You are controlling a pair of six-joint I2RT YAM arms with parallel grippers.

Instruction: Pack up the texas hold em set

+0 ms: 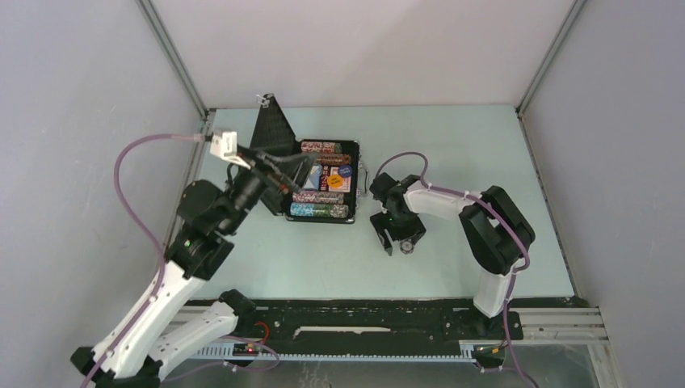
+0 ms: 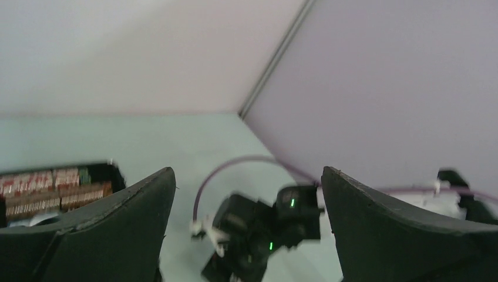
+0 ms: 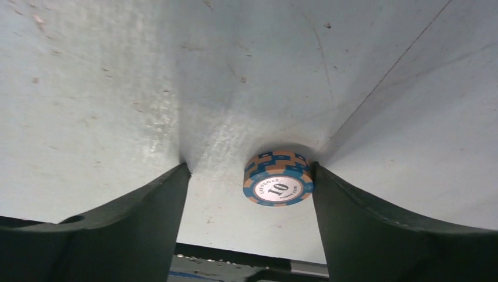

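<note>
The right gripper (image 3: 249,170) points down at the table (image 3: 88,88) with its jaws apart. A short stack of blue-and-orange chips (image 3: 279,185), the top one marked 10, lies flat on the table between the jaws. It sits far off centre. Its edge touches the finger (image 3: 376,235) on the right of the wrist view, and a wide strip of bare table separates it from the other finger. Both fingertips reach down to about the table surface. Nothing is clamped: the stack rests on the table, bracketed by the jaws but not squeezed.

The left gripper (image 2: 248,176) has its jaws spread wide, with nothing between them. It hangs over the open case (image 1: 356,182), pointing sideways. In its wrist view the case lies below and outside one finger, with rows of chips (image 2: 53,188) showing there. The right arm shows through the gap between the jaws, farther off.

The case lies flat on the table, well apart from the right jaws and beyond their side. Its lid (image 1: 271,129) stands upright at the left side. Inside, chip rows run along both short sides, and a blue button (image 1: 346,171) and an orange button (image 1: 334,183) lie in the middle.
</note>
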